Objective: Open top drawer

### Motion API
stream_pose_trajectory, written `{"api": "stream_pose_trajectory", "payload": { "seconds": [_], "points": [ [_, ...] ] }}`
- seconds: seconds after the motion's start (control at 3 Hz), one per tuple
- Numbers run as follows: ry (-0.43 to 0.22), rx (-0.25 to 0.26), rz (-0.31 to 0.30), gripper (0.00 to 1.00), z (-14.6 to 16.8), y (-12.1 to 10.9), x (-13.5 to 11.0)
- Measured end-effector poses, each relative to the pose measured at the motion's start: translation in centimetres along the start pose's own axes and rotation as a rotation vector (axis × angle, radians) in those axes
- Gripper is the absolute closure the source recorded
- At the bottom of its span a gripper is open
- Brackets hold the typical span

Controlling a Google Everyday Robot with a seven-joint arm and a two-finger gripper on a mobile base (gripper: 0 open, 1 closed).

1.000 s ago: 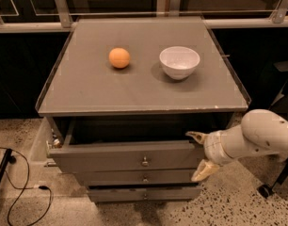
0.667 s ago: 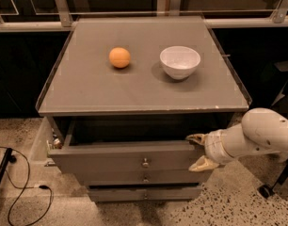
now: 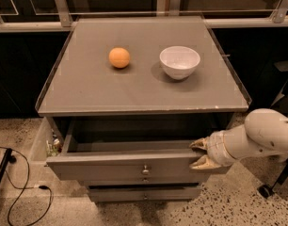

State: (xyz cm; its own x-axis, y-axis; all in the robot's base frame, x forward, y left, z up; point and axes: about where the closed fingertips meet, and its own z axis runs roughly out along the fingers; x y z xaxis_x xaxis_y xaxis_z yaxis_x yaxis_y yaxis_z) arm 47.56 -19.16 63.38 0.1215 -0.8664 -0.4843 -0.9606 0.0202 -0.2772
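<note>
1. While the top drawer (image 3: 111, 166) stands partway out of the cabinet in the lower middle of the frame, its dark grey box shows open behind the front panel. Nothing can be made out inside the box.
2. Tool (image 3: 199, 153) sits at the right end of that drawer's front panel, lower right of the frame, on a white arm (image 3: 261, 138) reaching in from the right edge.
3. Fingers (image 3: 198, 144) are apart: one lies over the panel's top edge and the other against its face. The panel end is between them. Whether they press it I cannot tell.
4. Small round knob (image 3: 145, 169) at the panel's centre is untouched, well left of the tool.
5. Two shorter drawer fronts (image 3: 144, 192) below look shut.
6. Counter (image 3: 134, 93) above carries an orange ball (image 3: 119, 57) to the left of centre and a white bowl (image 3: 180, 61) to the right of centre. They are apart, and both are clear of the drawer.
7. Progress, my reading: the opening is well under way, since a good part of the box is exposed. Whether more travel is left I cannot judge, because the back of the box is hidden under the counter's front lip. What remains is perhaps a further pull outward, then letting go.
</note>
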Motion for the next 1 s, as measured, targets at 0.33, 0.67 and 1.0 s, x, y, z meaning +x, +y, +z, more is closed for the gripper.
{"api": "stream_pose_trajectory", "payload": {
  "seconds": [0.33,0.67,1.0],
  "points": [
    [-0.012,0.027,0.007,0.87,-0.69,0.47,-1.16],
    [-0.012,0.027,0.007,0.64,-0.68,0.47,-1.16],
    [-0.012,0.027,0.007,0.41,-0.68,0.47,-1.16]
  ]
}}
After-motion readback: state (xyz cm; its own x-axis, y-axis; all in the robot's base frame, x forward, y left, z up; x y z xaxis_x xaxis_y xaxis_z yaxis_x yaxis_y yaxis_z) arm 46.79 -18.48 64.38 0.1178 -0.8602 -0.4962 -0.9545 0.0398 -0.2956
